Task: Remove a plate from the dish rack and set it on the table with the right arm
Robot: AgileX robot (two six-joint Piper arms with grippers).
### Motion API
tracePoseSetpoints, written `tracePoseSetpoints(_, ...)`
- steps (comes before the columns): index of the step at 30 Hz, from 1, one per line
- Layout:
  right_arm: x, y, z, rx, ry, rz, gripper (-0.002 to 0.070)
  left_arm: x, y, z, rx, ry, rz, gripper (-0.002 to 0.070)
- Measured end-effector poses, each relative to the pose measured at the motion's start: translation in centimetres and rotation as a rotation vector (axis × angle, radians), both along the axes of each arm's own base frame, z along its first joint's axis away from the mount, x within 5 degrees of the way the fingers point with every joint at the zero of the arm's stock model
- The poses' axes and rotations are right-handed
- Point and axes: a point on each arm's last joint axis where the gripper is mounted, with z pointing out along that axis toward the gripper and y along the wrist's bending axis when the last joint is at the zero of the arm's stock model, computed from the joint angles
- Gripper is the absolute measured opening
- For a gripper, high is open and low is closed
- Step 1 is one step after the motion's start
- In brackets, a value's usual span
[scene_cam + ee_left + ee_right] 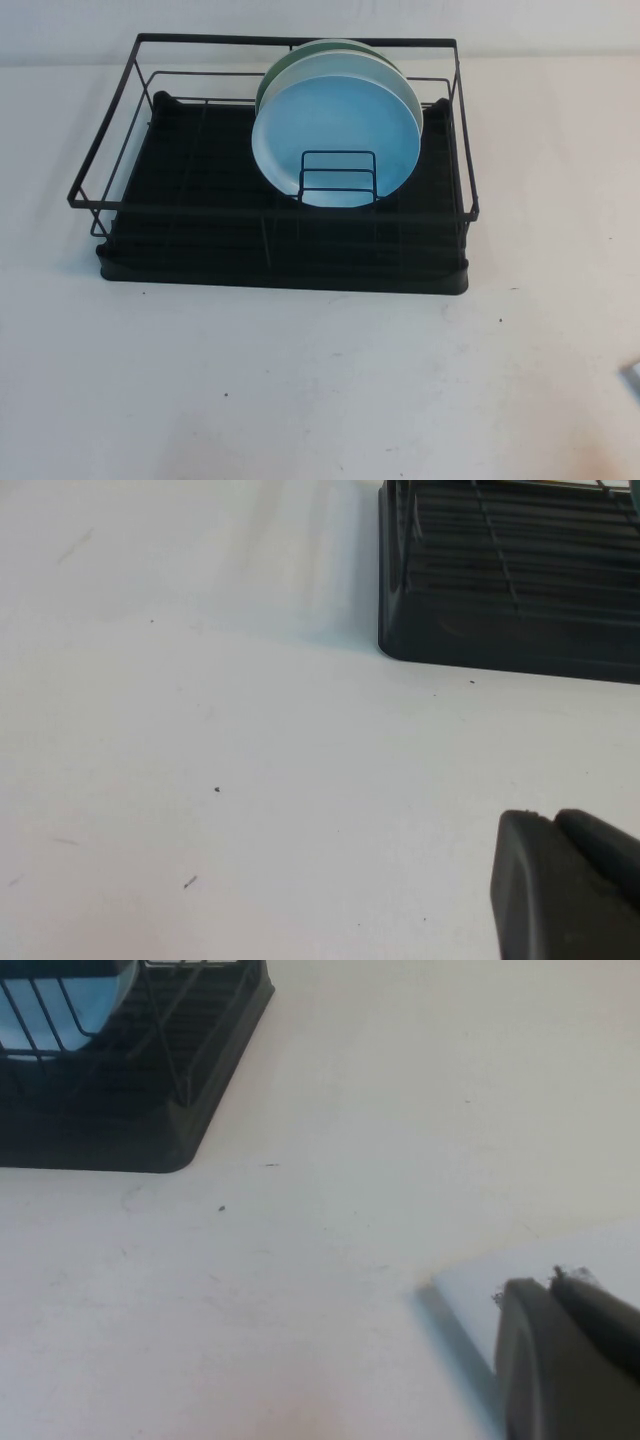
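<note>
I see the dish rack on the table, with three plates on edge in its small wire holder: the blue plate in front, a pale plate and a green plate behind it. My right gripper hangs low over bare table, well apart from the rack's near corner, beside a white sheet's edge. My left gripper hovers likewise off the rack's other corner. Both are shut; neither holds anything I can see.
</note>
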Motion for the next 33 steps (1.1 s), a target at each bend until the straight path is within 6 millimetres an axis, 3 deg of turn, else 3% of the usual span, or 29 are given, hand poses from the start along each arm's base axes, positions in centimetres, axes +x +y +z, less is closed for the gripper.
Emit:
tracePoseSetpoints(5,0.0,0.3,0.2,0.119,-0.006,0.005,-0.0018,0.0,0.0,0.0,0.0,0.0,0.0,-0.0004)
tracePoseSetpoints(13,0.4,-0.1,2.5,0.616,-0.187,-0.098,-0.0018,0.0,0.0,0.0,0.0,0.0,0.0,-0.0004)
tracePoseSetpoints(19,0.4,-0.4,2.8,0.784,-0.206,-0.133,-0.0018,0.0,0.0,0.0,0.0,0.0,0.0,-0.0004)
tracePoseSetpoints(22,0.3,0.3,3.3,0.777,-0.154,-0.076,-0.0018,0.0,0.0,0.0,0.0,0.0,0.0,-0.0004)
tracePoseSetpoints(26,1.5,1.4,6.3,0.674,-0.01,0.016,-0.0018,0.0,0.0,0.0,0.0,0.0,0.0,-0.0004)
tracePoseSetpoints(33,8.1,2.8,10.6,0.388,0.222,0.162,-0.0018,0.0,0.0,0.0,0.0,0.0,0.0,-0.0004)
